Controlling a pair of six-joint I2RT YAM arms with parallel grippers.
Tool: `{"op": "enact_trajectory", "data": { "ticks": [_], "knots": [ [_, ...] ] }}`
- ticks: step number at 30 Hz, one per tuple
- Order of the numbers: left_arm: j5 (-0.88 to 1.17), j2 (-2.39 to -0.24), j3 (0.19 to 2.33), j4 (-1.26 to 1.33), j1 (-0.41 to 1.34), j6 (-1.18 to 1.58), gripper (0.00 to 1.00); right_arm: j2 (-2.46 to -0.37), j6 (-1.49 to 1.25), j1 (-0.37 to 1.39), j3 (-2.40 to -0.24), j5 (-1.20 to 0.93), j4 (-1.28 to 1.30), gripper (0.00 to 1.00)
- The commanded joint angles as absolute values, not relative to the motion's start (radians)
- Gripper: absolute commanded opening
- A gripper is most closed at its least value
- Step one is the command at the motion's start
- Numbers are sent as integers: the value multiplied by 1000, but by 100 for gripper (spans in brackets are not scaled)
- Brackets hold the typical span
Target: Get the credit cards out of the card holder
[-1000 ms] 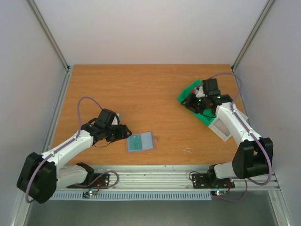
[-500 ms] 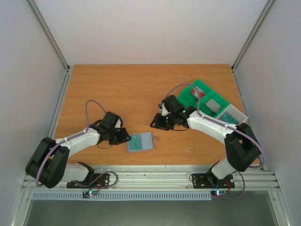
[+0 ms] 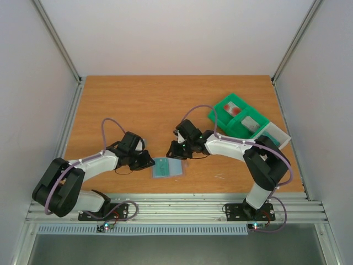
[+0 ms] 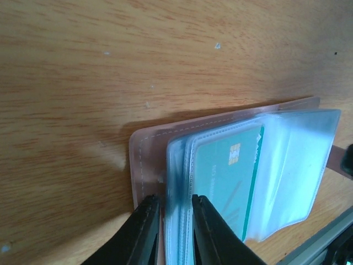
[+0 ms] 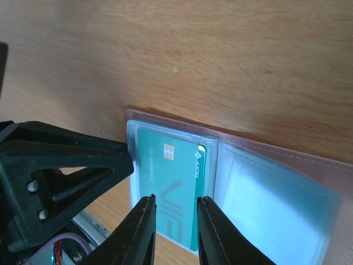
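We find the holder (image 3: 167, 167) lying open on the worktop (image 3: 138, 105), near its front edge. Our left fingers (image 4: 144, 232) are slightly apart at its left edge. Our right fingers (image 5: 144, 226) stand slightly apart over the teal card (image 5: 165, 165) tucked inside it; whether they touch it we cannot tell.
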State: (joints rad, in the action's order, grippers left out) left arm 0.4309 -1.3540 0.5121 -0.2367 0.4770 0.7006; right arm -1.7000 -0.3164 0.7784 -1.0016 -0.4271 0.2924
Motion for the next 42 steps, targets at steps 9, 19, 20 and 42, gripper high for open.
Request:
{"op": "enact_trajectory", "data": {
  "ticks": [9,19,20,42],
  "knots": [
    [465,-1266,522,-249,474,726,25,-1788,-346,816,-1005,-458,209,17],
    [517,-1275,488,-165,474,739,14,-1816,-336,816,-983,-447,203,16],
    [515,-1287,484,-154,474,739,12,-1816,-334,816,-981,-444,205,16],
    [454,-1391,456,-163,474,715,2,-1873,-315,817,-924,-495,90,10]
  ]
}}
